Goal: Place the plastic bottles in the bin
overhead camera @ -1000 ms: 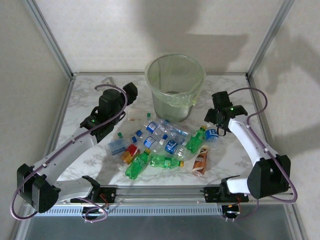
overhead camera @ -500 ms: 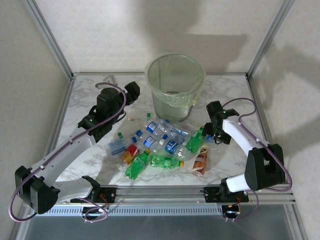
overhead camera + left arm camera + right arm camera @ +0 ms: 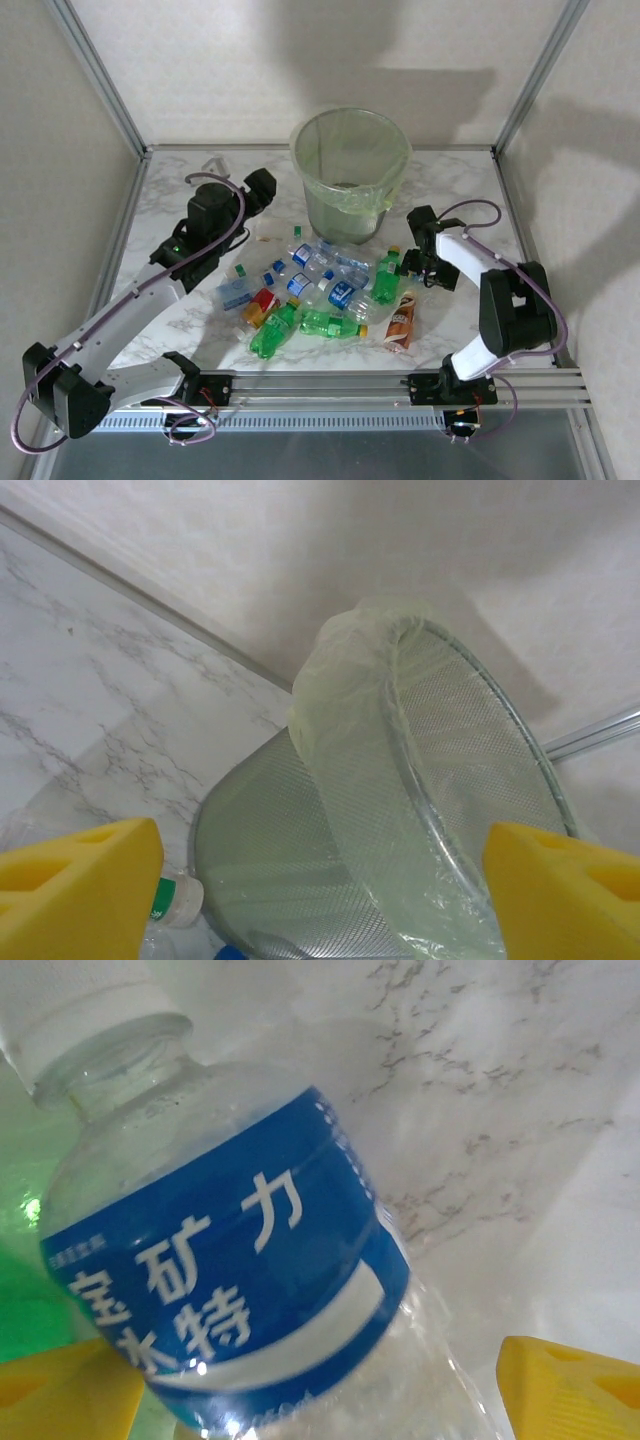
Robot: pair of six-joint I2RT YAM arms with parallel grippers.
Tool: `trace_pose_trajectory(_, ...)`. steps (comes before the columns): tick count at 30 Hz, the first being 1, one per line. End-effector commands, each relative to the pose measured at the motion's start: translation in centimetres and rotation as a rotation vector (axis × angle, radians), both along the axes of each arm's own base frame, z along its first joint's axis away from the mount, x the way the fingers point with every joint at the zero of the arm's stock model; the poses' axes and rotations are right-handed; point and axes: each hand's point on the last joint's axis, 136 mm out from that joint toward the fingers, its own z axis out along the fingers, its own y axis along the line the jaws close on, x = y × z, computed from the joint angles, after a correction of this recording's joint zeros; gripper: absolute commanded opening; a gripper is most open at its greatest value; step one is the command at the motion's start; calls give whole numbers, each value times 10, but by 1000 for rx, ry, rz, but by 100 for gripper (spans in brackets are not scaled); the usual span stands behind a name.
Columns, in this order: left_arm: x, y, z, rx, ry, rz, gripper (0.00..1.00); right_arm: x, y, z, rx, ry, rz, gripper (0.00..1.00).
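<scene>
Two grippers are standing spread: the left gripper (image 3: 320,900) is hovering empty near the bin (image 3: 340,720); the right gripper (image 3: 320,1390) is straddling a blue-labelled bottle (image 3: 230,1280), apparently without contact. Other plastic bottles (image 3: 320,290) are lying beside the bin.

The left arm (image 3: 130,300) stretches long from its base toward the far middle. The left gripper (image 3: 260,187) at its end stands raised, yellow pads (image 3: 80,890) spread wide. The right arm (image 3: 505,305) is folded sharply at the elbow, forearm angling back inward. The right gripper (image 3: 418,262) points down low, pads (image 3: 570,1390) likewise wide apart.
</scene>
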Motion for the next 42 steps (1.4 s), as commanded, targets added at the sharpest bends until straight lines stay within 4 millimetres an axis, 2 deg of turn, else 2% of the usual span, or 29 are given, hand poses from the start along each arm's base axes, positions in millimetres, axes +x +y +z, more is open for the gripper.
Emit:
trace_pose_trajectory(1, -6, -4, 2, -45, 4, -31, 82, 6, -6, -11, -12, -7, -21, 88)
trace_pose_trajectory(6, -13, 1, 4, -35, 20, -29, 81, 9, -7, -16, -11, -10, -24, 84)
trace_pose_trajectory(12, -20, 5, -7, -71, 41, -18, 81, -1, -8, -18, -6, -12, -19, 75)
trace_pose_trajectory(18, -23, 12, -1, -79, 28, 12, 82, 7, -9, 8, -4, -86, -29, 73)
trace_pose_trajectory(24, -17, 6, -2, -84, 39, 2, 81, 11, -11, 35, -6, -161, -36, 70)
trace_pose_trajectory(31, -14, 3, -5, -95, 48, 0, 80, 13, -14, 29, -25, -128, -43, 65)
trace_pose_trajectory(35, -16, 6, 1, -88, 37, 7, 80, 23, -11, 55, -5, -192, -48, 64)
trace_pose_trajectory(38, -18, 11, 3, -80, 32, 22, 81, 31, -11, 83, -2, -238, -50, 61)
trace_pose_trajectory(42, -16, 10, 2, -76, 36, 20, 81, 41, -7, 137, 37, -358, -54, 60)
